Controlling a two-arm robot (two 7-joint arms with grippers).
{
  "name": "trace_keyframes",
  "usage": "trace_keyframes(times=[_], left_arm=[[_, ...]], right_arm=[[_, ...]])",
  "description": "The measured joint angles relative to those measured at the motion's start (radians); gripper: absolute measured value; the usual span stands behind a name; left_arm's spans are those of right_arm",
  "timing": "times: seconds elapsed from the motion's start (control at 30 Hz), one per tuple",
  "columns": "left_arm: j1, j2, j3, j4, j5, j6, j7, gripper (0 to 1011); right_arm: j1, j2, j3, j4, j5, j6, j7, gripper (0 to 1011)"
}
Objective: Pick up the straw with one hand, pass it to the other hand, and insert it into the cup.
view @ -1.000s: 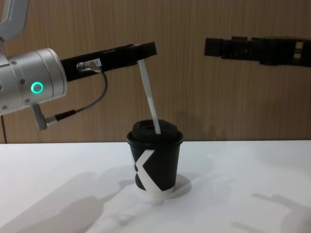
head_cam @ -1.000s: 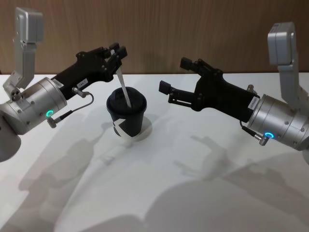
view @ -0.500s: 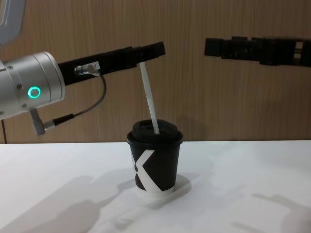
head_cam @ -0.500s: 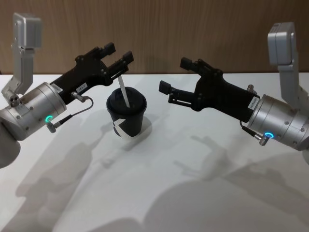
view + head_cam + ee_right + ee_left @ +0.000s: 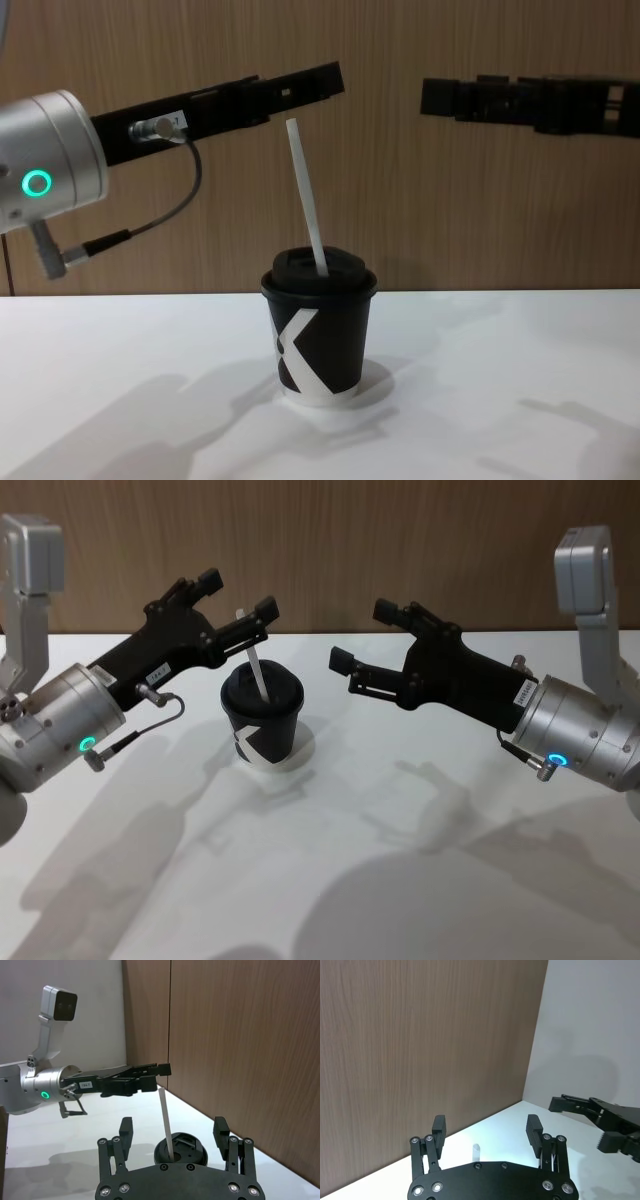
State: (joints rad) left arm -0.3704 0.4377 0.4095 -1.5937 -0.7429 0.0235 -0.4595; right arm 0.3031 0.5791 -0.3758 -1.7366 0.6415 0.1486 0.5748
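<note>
I'm seeing my left gripper (image 5: 233, 592) hovering spread apart above one straw (image 5: 305, 197), which is standing tilted in one cup (image 5: 319, 335). My right gripper (image 5: 361, 637) is hanging open, well apart.

A white table (image 5: 400, 880) carries the black cup (image 5: 261, 726), standing upright

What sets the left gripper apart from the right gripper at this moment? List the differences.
Place: the left gripper sits just above the straw standing in the cup, with the straw's top below its fingers; the right gripper hangs off to the cup's right.
Height: in the chest view the left gripper slopes up from its wrist, while the right one lies level.
Shared: both are black, open and empty.
</note>
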Motion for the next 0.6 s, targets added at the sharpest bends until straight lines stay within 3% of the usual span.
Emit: trace_keyframes(times=[0.6], left_arm=[[0.15,0.05,-0.05,-0.15,-0.014,0.004,0.065,1003]], right_arm=[[-0.005,0.003,-0.001,-0.001,0.002,0.001,-0.006,1001]])
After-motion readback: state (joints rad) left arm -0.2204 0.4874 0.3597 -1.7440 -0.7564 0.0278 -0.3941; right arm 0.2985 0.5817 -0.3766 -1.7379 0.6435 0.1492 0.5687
